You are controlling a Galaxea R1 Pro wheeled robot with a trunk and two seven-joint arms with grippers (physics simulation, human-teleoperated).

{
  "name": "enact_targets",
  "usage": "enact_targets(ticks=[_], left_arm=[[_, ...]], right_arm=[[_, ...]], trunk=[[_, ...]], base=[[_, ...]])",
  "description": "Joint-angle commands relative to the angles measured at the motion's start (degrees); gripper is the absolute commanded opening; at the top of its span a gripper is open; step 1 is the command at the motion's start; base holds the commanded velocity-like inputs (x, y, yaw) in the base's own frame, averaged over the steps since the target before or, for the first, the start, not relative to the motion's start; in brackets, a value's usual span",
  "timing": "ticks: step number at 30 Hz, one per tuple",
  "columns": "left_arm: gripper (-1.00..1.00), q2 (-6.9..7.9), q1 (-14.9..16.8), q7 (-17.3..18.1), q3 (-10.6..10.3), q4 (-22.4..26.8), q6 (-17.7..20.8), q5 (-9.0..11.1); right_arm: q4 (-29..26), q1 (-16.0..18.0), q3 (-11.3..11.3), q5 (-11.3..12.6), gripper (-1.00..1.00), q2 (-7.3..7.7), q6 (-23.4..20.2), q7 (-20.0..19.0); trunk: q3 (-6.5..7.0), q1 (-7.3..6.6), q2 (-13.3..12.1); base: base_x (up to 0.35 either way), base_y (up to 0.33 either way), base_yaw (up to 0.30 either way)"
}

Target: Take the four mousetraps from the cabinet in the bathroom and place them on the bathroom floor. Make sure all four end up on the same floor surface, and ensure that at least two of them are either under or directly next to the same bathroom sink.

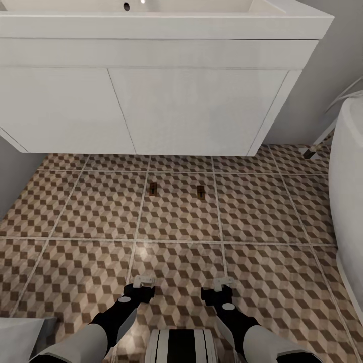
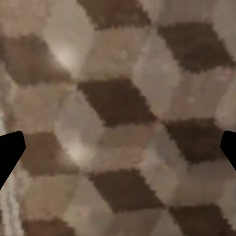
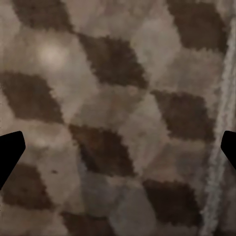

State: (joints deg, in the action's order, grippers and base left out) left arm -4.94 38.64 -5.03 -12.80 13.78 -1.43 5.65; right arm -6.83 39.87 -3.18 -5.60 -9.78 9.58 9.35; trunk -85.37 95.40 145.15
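Where the white vanity unit (image 1: 151, 111) ends at its lower front edge, the bathroom floor (image 1: 101, 212) runs out open toward the robot, bounded on the vanity's right by the curved white bathtub (image 1: 349, 191) and a grey wall (image 1: 322, 75). The sink (image 1: 166, 20) sits on top of the vanity. Two mousetraps lie on the tiles just in front of the vanity's lower edge, near its middle: one mousetrap (image 1: 154, 188) and a second mousetrap (image 1: 200, 191) to its right, set apart, both small, tan and dark; finer detail is too small to tell. Well back from the vanity, the left gripper (image 1: 142, 282) and right gripper (image 1: 222, 283) hang over bare tile, each spread wide with nothing between its tips.
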Motion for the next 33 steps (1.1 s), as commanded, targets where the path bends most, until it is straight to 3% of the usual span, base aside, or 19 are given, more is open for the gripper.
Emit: enact_targets(ticks=[1,6,16,23,33], left_arm=[[1.0,0.02,0.0,-0.3,-0.5,0.0,-0.2,0.6],[1.0,-0.08,0.0,-0.9,-0.5,0.0,-0.2,0.6],[1.0,-0.31,0.0,-8.7,-0.1,0.0,-0.1,1.0],[1.0,-0.33,0.0,-9.8,-0.2,0.0,-0.1,0.9],[1.0,-0.41,0.0,-10.1,-0.3,0.0,-0.1,0.9]], right_arm=[[0.0,0.0,-0.3,-0.6,1.0,-0.02,0.0,0.5],[0.0,0.0,-0.4,-0.6,1.0,-0.05,0.0,0.5],[0.0,0.0,-0.4,-0.7,1.0,-0.06,0.0,0.5],[0.0,0.0,-0.4,-0.7,1.0,-0.05,0.0,0.5],[0.0,0.0,-0.4,-0.7,1.0,-0.03,0.0,0.5]], trunk=[[-0.03,-0.01,0.0],[-0.03,-0.01,0.0],[-0.03,-0.01,0.0],[-0.03,-0.01,0.0],[-0.03,-0.01,0.0]], base=[[0.0,0.0,0.0],[-0.011,0.001,0.0],[-0.227,0.08,0.0],[-0.245,0.106,0.0],[-0.047,0.024,0.0]])
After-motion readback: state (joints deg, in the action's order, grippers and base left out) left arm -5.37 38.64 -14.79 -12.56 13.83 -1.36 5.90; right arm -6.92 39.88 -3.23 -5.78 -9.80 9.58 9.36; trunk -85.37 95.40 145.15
